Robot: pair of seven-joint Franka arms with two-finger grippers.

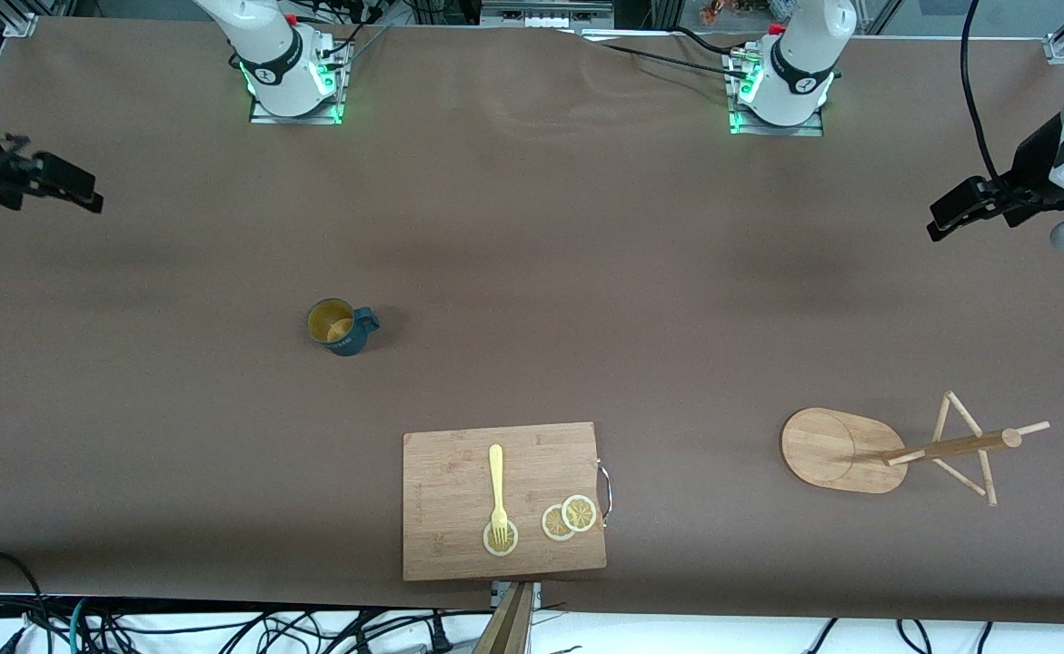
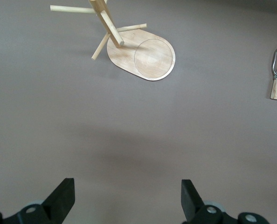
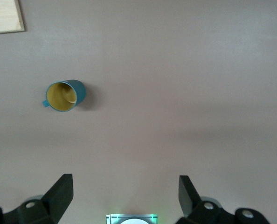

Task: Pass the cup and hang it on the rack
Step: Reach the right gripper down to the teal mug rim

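On the table: cup (image 1: 342,326) set upright toward right arm's end | rack (image 1: 895,447) toward left arm's end | left gripper (image 2: 128,198) held spread over bare table | right gripper (image 3: 125,196) held spread likewise.

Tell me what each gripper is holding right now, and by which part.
Nothing is held. The left gripper and right gripper both hang open over bare table at their own ends; the cup stands untouched on the table.

I find no text, label, brand or number I can read on anything here; whatever marks there are stay too small to make out.
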